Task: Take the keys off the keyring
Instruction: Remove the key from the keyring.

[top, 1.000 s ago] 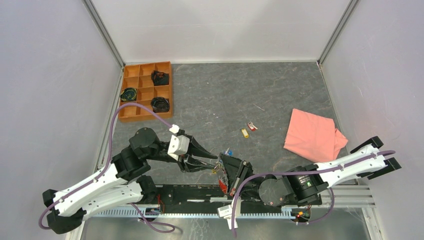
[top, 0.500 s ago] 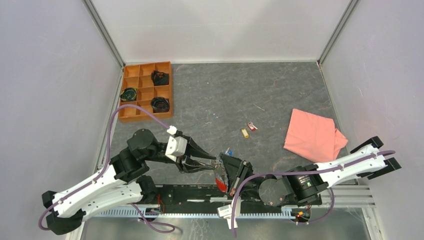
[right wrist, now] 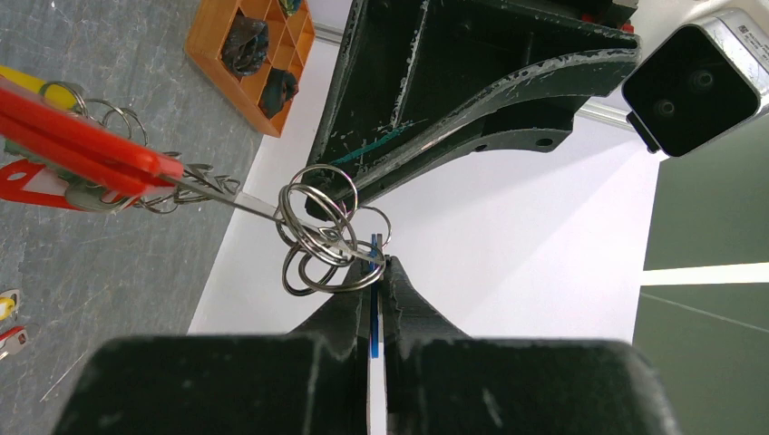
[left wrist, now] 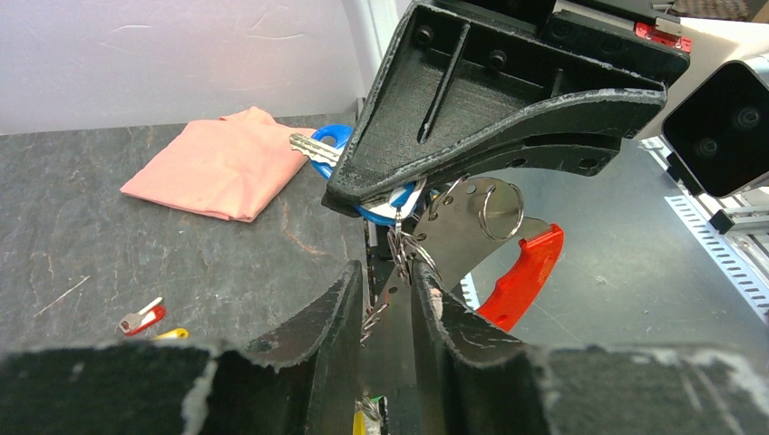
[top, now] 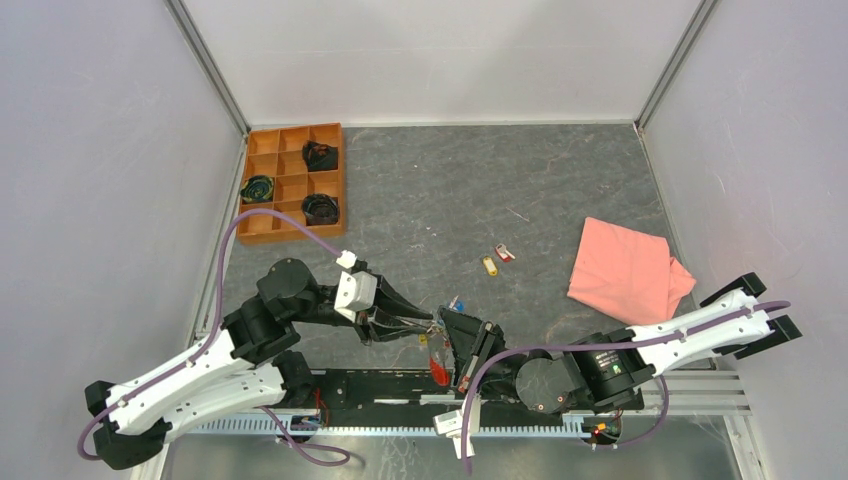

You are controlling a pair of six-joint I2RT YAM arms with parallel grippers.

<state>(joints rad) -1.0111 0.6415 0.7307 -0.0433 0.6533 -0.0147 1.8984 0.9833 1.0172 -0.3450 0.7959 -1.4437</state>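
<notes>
My right gripper (right wrist: 381, 265) is shut on the blue-headed key (right wrist: 373, 272), which also shows in the left wrist view (left wrist: 337, 138). The keyring's cluster of thin metal rings (right wrist: 322, 231) hangs at that gripper's tip. Its stiff red handle (left wrist: 521, 272) dangles beside the rings (left wrist: 499, 208). My left gripper (left wrist: 388, 269) meets the right one tip to tip near the table's front edge (top: 432, 322). Its jaws stand narrowly apart on either side of a short chain hanging from the rings. A yellow key head (left wrist: 362, 423) peeks out low between its fingers.
A loose red key (top: 505, 254) and yellow key (top: 489, 265) lie on the grey table. A pink cloth (top: 625, 270) lies at the right. An orange compartment tray (top: 290, 237) with dark bundles stands at the back left. The arms' base rail runs along the front edge.
The left gripper's jaws have narrowed around the chain. The red handle below the two grippers has shifted slightly. The right gripper holds the blue key as before.
</notes>
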